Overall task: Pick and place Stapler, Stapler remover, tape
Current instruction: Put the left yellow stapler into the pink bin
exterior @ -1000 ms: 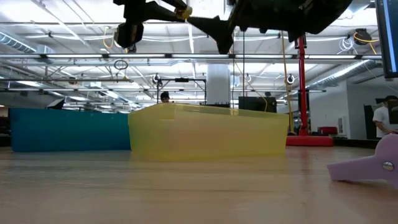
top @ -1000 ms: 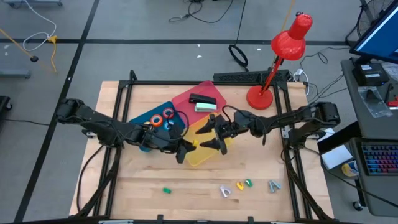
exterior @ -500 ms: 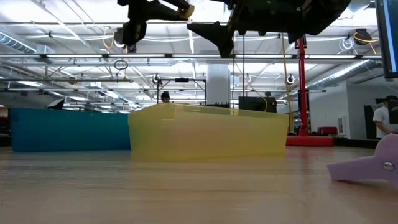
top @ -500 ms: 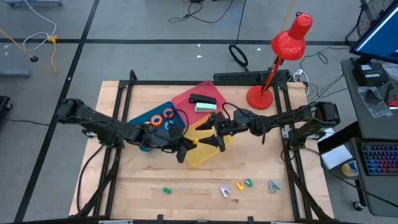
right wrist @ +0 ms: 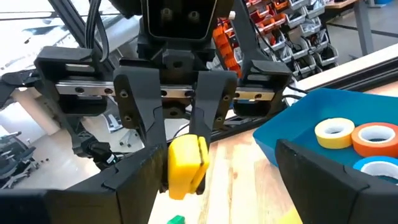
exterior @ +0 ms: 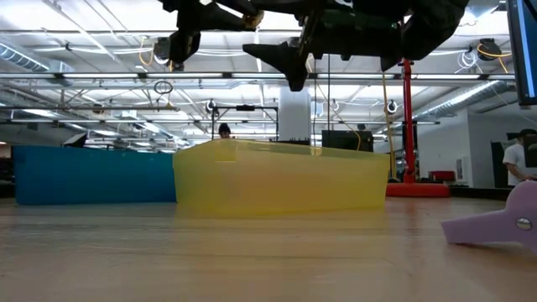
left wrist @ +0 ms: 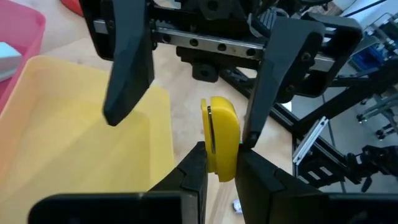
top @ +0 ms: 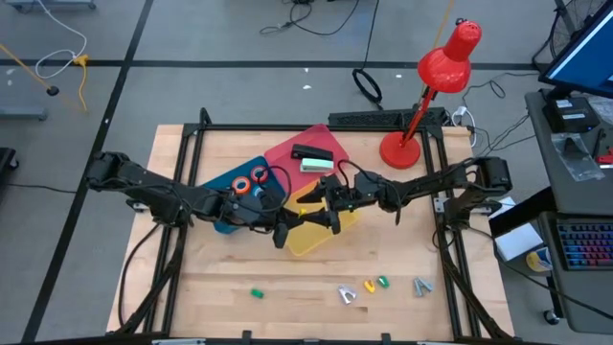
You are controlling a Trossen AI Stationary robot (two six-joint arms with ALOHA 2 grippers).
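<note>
A yellow stapler remover (left wrist: 221,138) hangs high over the table by the yellow bin (top: 321,235), with my left gripper (left wrist: 219,163) shut on it. Facing it from the right, my right gripper (right wrist: 221,163) stands open, one finger on each side of the remover (right wrist: 185,165). The black stapler (top: 311,152) lies in the pink bin (top: 287,158). Tape rolls (right wrist: 334,134) lie in the blue bin (top: 222,184). My left gripper pinches the remover's lower end (left wrist: 219,169) between its two fingers, coming from the table's left and slanting slightly down. The remover sticks out beyond the fingertips, lifted clear. My right gripper's finger (left wrist: 268,93) stands close beside the remover; whether it touches it I cannot tell.
A red desk lamp (top: 436,81) stands at the far right, its base (top: 400,149) on the table. Several small coloured stapler removers (top: 369,287) lie near the front edge, a green one (top: 257,293) farther left. In the low view a lilac one (exterior: 503,220) lies at the right.
My right gripper has moved toward the table's left and a little down, rolling slightly, so that its open fingers now stand around the yellow remover. My left gripper has stayed in place with the remover.
</note>
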